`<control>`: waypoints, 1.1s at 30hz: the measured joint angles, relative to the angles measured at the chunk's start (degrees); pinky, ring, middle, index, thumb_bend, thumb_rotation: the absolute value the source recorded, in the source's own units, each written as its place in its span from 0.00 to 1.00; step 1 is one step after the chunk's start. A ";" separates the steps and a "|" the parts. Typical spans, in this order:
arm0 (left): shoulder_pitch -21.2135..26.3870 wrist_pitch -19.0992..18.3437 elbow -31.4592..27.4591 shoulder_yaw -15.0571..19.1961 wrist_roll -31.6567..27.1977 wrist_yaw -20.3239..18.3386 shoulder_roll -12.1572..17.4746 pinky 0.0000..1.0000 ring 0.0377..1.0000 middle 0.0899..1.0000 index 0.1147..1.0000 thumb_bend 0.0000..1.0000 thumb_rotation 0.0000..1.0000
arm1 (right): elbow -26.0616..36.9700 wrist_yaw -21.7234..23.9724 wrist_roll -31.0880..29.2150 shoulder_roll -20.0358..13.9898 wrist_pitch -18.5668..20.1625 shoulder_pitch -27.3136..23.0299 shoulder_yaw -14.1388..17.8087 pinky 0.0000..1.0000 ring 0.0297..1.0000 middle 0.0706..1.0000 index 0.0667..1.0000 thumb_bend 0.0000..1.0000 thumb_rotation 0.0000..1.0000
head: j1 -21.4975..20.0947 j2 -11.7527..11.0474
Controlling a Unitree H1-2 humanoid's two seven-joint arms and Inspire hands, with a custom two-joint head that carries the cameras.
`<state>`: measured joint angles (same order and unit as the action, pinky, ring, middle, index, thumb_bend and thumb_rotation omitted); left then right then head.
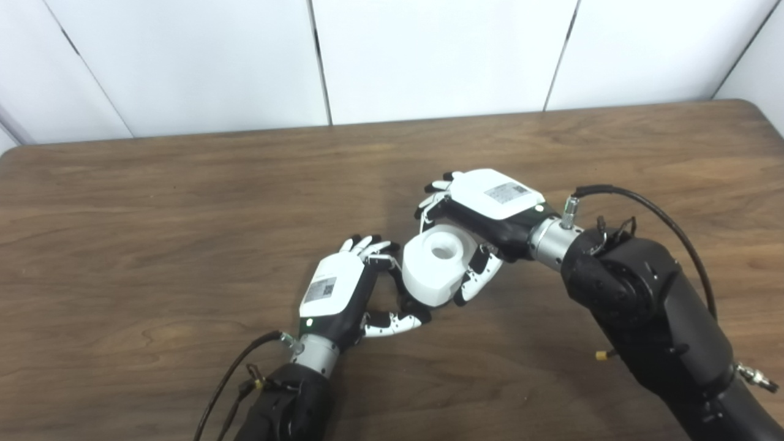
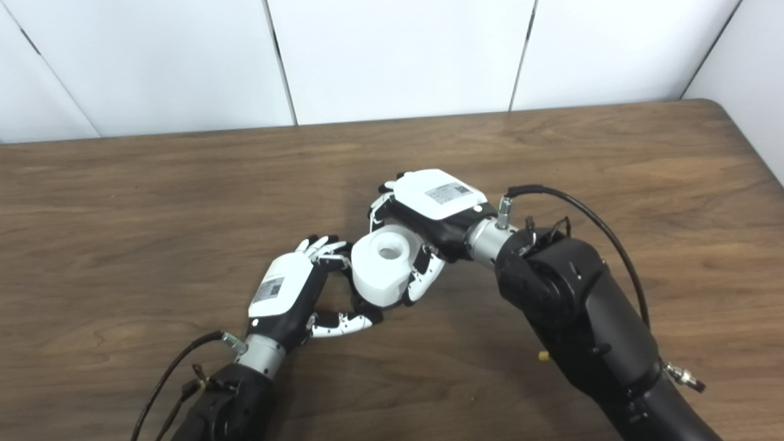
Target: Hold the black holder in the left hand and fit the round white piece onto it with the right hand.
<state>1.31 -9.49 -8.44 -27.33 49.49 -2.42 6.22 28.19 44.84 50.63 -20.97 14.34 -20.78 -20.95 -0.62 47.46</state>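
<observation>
While both hands meet mid-worktop (image 1: 184, 202), labels first: left hand (image 1: 343, 294) carries a white back plate w/ a small QR-type sticker, right hand (image 1: 484, 208) a grey printed sticker — text too small to read on either. Right hand comes in palm-down, wrist bent, fingers (image 1: 436, 199) curled over the far side of the round white piece (image 1: 436, 262), thumb along its near right side: closed on it, centre hole facing up. Left hand is tipped on edge, fingers touching the piece's left side, thumb reaching underneath. Black holder: can't make it out under the piece, so can't tell if left hand grips anything.
</observation>
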 measured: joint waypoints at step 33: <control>0.61 -0.34 0.71 -0.45 -0.26 0.33 -0.08 0.98 0.93 0.82 0.42 0.51 0.05 | -0.93 4.45 1.14 -0.62 0.50 -1.48 0.76 1.00 0.97 0.86 0.66 1.00 0.34 | 0.26 -1.05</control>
<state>1.92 -9.83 -7.73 -27.78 49.23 -2.09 6.15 27.26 49.29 51.77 -21.59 14.84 -22.26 -20.20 -0.35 46.41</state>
